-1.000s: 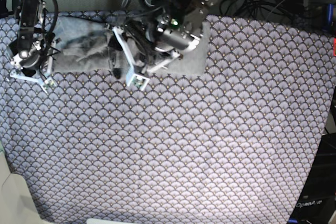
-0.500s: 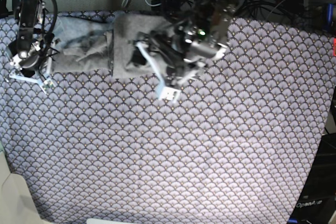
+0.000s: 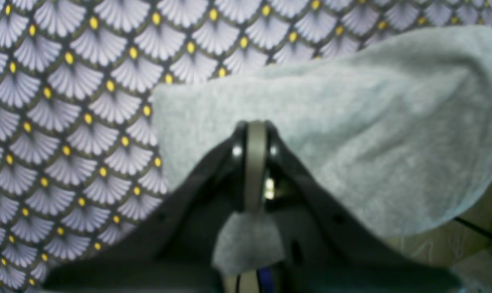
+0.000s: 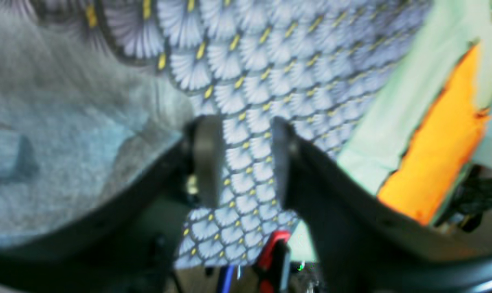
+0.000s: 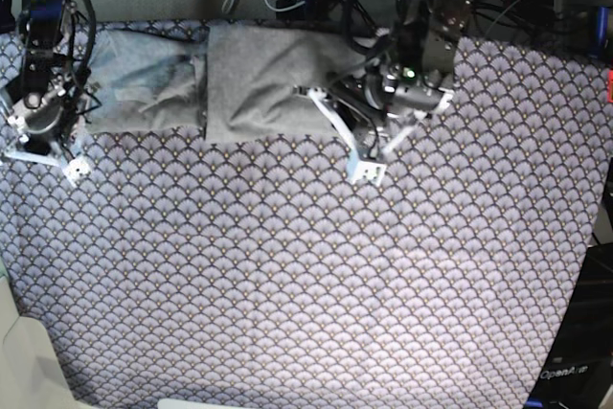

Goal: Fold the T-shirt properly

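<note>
The soft heather-grey T-shirt [image 5: 230, 83] lies rumpled at 11 o'clock on the fan-patterned tablecloth [image 5: 306, 275]. The left gripper [image 3: 255, 134], now clenched on the T-shirt, has shifted to the robot's left; the right gripper [image 4: 240, 162] has released.

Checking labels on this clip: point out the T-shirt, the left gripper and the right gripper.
T-shirt [image 5: 259, 79]: base view, flat folded panel.
Left gripper [image 3: 256, 162]: left wrist view, closed fingertips.
Right gripper [image 4: 241, 162]: right wrist view, gap between open fingertips.
</note>
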Action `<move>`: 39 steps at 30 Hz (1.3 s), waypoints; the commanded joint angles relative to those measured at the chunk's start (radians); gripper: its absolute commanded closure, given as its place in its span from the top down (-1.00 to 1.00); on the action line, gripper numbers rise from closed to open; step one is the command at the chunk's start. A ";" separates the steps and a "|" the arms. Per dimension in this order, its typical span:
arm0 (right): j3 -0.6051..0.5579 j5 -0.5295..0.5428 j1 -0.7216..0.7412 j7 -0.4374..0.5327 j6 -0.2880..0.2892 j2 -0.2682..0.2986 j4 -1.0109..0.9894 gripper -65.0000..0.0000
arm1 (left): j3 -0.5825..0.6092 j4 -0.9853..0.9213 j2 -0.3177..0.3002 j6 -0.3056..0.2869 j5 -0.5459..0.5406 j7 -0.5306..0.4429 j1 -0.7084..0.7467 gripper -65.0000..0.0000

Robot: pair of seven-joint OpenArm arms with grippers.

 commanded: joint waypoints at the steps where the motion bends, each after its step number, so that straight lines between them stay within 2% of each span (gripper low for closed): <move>1: 0.017 -0.009 -0.007 -0.009 -0.002 0.012 0.033 -0.11 | -0.003 0.016 -0.001 -0.003 -0.008 -0.015 -0.009 -1.00; 4: 0.071 -0.009 -0.002 -0.049 -0.002 -0.010 0.051 0.14 | -0.003 0.014 -0.004 -0.003 -0.008 -0.015 -0.010 -1.00; 7: 0.129 -0.009 0.032 -0.086 -0.002 -0.030 0.059 0.16 | -0.003 -0.017 -0.004 -0.003 -0.008 -0.015 -0.018 -1.00; 13: 0.224 0.014 0.050 -0.173 -0.002 -0.034 0.060 0.11 | -0.003 -0.098 -0.004 -0.003 -0.008 -0.049 -0.019 -1.00; 16: 0.277 0.126 0.050 -0.248 -0.002 -0.033 0.060 0.11 | -0.003 -0.124 -0.004 -0.003 -0.006 -0.081 -0.021 -1.00; 18: 0.318 0.236 0.042 -0.316 -0.002 -0.022 0.060 0.11 | -0.003 -0.139 -0.004 -0.003 -0.006 -0.084 -0.039 -1.00; 22: 0.358 0.523 0.019 -0.399 -0.002 0.019 0.053 0.11 | -0.003 -0.155 -0.004 -0.003 -0.006 -0.086 -0.047 -1.00; 26: 0.393 0.836 -0.010 -0.411 -0.002 0.047 0.039 0.11 | -0.003 -0.155 -0.017 -0.003 -0.006 -0.086 -0.049 -1.00; 27: 0.401 0.882 -0.010 -0.411 -0.002 0.047 0.028 0.11 | -0.003 -0.153 -0.020 -0.003 -0.006 -0.086 -0.050 -1.00; 30: 0.412 0.951 -0.004 -0.411 -0.002 0.047 -0.050 0.11 | -0.003 -0.144 -0.024 -0.003 -0.006 -0.084 -0.058 -1.00; 34: 0.407 0.961 0.012 -0.402 -0.002 0.045 -0.190 0.12 | -0.003 -0.142 -0.026 -0.003 -0.006 -0.081 -0.058 -1.00; 39: 0.406 0.961 0.029 -0.402 -0.002 0.045 -0.257 0.12 | -0.003 -0.142 -0.026 -0.003 -0.006 -0.083 -0.055 -1.00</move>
